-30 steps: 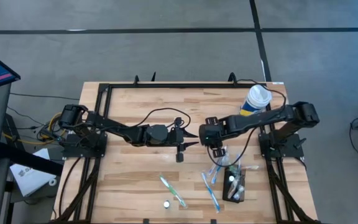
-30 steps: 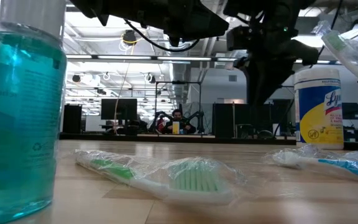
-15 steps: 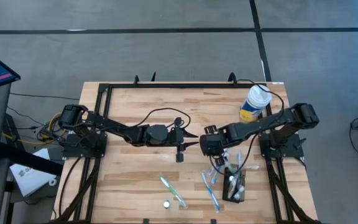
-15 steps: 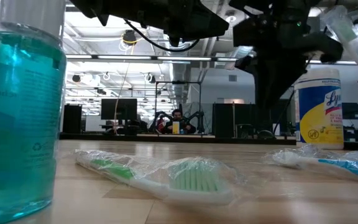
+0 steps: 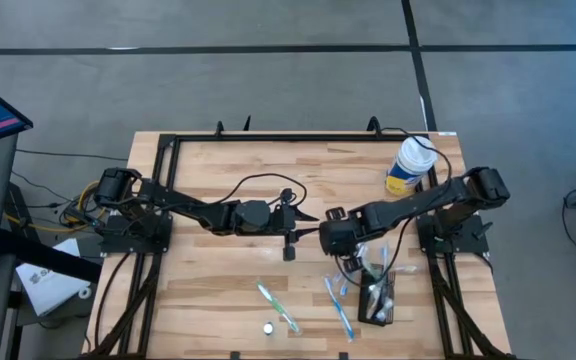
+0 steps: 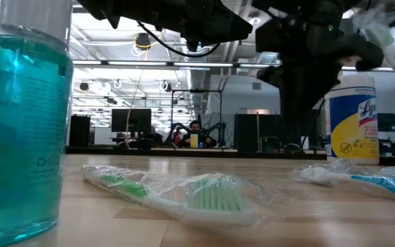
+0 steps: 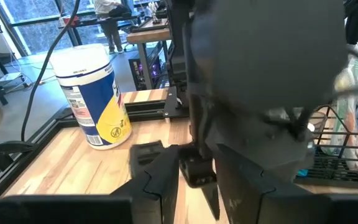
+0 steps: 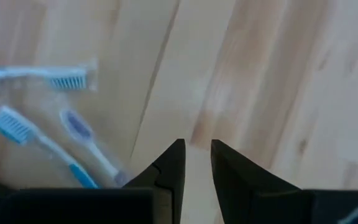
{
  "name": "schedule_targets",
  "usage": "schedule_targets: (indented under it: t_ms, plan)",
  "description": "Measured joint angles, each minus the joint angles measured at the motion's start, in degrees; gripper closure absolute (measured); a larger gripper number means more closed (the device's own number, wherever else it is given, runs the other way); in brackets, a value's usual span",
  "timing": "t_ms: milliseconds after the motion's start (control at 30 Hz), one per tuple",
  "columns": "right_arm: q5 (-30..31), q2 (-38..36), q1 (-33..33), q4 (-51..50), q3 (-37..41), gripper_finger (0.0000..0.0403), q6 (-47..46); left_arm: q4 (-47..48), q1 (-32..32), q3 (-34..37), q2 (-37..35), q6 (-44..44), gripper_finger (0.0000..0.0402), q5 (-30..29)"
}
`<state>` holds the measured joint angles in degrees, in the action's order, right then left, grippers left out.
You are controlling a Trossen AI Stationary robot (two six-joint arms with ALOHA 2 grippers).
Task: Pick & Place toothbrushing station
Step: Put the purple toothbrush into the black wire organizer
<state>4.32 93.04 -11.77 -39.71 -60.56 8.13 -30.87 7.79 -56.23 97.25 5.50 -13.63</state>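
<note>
- right gripper (image 8: 196, 163) centre frame, above bare bench (image 5: 218, 280), jaws slightly apart, holding nothing
- left gripper (image 7: 194, 180) mid-bench, part open, holding nothing
- toothbrushing station (image 5: 380, 295) lower right, wrapped toothbrushes (image 5: 340, 300) beside it

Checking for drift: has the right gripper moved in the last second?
Yes. The right gripper slid away from the wipes canister, toward the table's near edge.

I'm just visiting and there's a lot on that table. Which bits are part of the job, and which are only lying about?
Part of the job:
- black toothbrushing station
- right gripper, above the table beside it

Lying about:
- wipes canister
- green toothbrush
- blue toothbrushes
- mouthwash bottle
</note>
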Motion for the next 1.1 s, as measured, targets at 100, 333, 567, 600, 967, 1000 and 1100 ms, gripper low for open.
schedule_targets:
  t_ms: [100,333,567,600,967,1000,1100]
  plan:
    - [0.00,1.98,-1.12,-0.26,-0.02,0.0335,-0.50,0.00,0.00,0.00,0.00,0.01,0.0303,0.00]
    - [-0.02,8.12,-4.26,-0.36,-1.23,0.0335,-0.27,0.00,0.00,0.02,0.00,0.09,0.0303,0.00]
    - [-0.04,9.39,-7.52,-1.23,-3.27,0.0335,-0.23,0.01,0.00,0.02,0.00,0.15,0.0303,0.00]
    - [-0.04,9.37,-7.87,-1.87,-3.66,0.0335,-0.27,0.00,0.00,0.02,0.00,0.17,0.0303,0.00]
    - [-1.83,9.50,-9.22,-2.32,-5.30,0.0335,-2.00,0.00,0.00,0.02,0.00,0.20,0.0303,-0.02]
    - [-2.52,9.50,-9.22,-2.32,-5.30,0.0335,-2.00,0.01,0.00,0.02,0.00,0.20,0.0303,-0.02]
    - [-3.41,9.50,-9.26,-2.43,-5.30,0.0335,-2.13,0.01,0.00,0.02,0.00,0.20,0.0303,-0.02]
